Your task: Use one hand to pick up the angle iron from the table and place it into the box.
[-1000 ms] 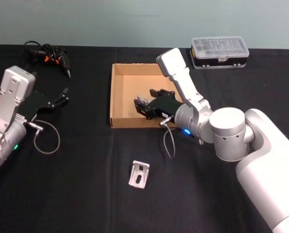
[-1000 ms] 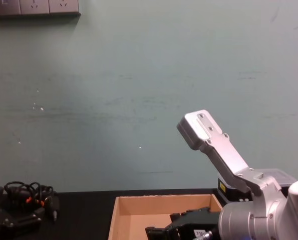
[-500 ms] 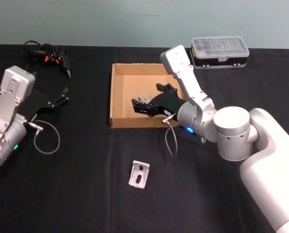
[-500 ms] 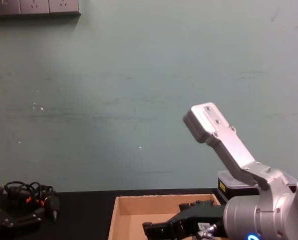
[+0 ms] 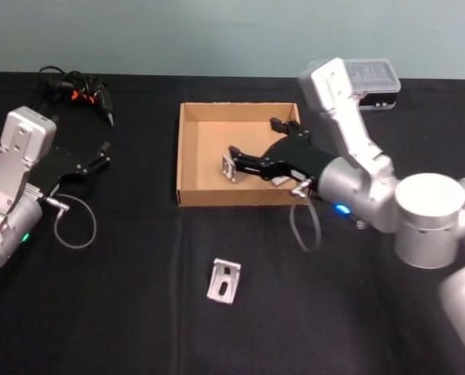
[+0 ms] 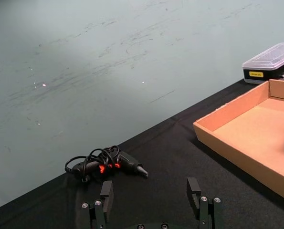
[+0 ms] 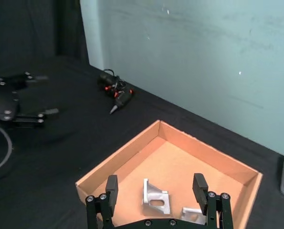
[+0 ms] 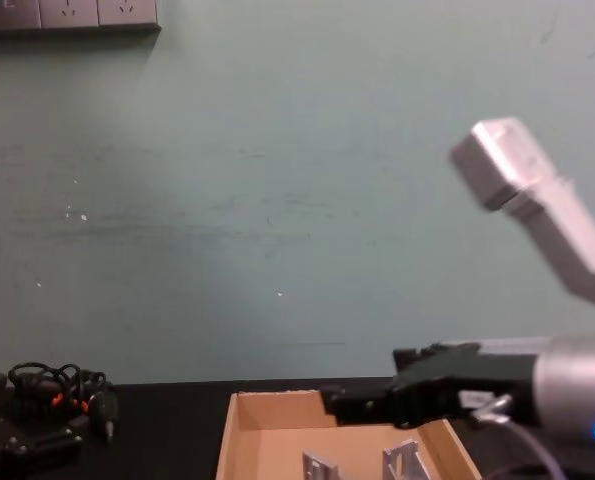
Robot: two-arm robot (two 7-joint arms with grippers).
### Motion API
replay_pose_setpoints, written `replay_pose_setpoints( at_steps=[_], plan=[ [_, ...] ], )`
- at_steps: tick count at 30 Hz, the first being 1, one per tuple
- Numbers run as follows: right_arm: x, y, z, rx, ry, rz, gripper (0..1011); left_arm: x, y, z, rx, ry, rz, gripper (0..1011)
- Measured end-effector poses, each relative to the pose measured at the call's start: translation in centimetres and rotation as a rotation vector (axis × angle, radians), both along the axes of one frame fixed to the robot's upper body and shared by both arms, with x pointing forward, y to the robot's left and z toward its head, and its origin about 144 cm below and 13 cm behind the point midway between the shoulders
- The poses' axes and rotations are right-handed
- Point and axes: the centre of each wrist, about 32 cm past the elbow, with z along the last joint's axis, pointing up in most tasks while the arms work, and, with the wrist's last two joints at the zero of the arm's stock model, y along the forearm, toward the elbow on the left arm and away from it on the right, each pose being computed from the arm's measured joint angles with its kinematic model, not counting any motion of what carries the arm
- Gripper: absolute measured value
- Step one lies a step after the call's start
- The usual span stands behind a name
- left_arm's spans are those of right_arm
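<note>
One silver angle iron (image 5: 223, 281) stands on the black table (image 5: 123, 312), in front of the tan box (image 5: 187, 156). Two more angle irons lie inside the box (image 7: 127, 160): one (image 7: 156, 202) near its middle and one (image 7: 194, 215) beside it. In the chest view they show as one (image 8: 320, 467) and the other (image 8: 402, 460) on the box floor. My right gripper (image 5: 254, 141) hovers open above the box with nothing between its fingers (image 7: 111, 188). My left gripper (image 5: 99, 156) stays open and idle at the left, far from the box.
A clear-lidded plastic case (image 5: 377, 74) stands at the back right, partly behind my right arm. A black tool with a tangled cable (image 5: 80, 90) lies at the back left. A grey cable loop (image 5: 76, 223) lies by my left arm.
My right gripper has lifted from low inside the box and drawn back to the right, uncovering the angle irons on the box floor. The left arm has not moved.
</note>
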Motion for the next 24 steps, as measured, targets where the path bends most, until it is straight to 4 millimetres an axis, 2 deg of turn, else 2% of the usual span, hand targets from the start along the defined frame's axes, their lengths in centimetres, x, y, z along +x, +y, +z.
replay_pose_setpoints(
  at_steps=[5,10,17,24],
  plan=[
    [-2.2,-2.0,1.3,0.016,-0.024,0.032,1000,0.0,0.0,0.0,0.0,0.0,0.0,1011],
    [-4.0,-3.1,2.0,0.023,-0.029,0.064,1000,0.0,0.0,0.0,0.0,0.0,0.0,1011],
    [-6.1,-3.6,3.1,0.009,-0.031,0.136,1000,0.0,0.0,0.0,0.0,0.0,0.0,1011],
    [-7.3,-3.5,3.8,-0.025,-0.006,0.228,1000,0.0,0.0,0.0,0.0,0.0,0.0,1011]
  ],
)
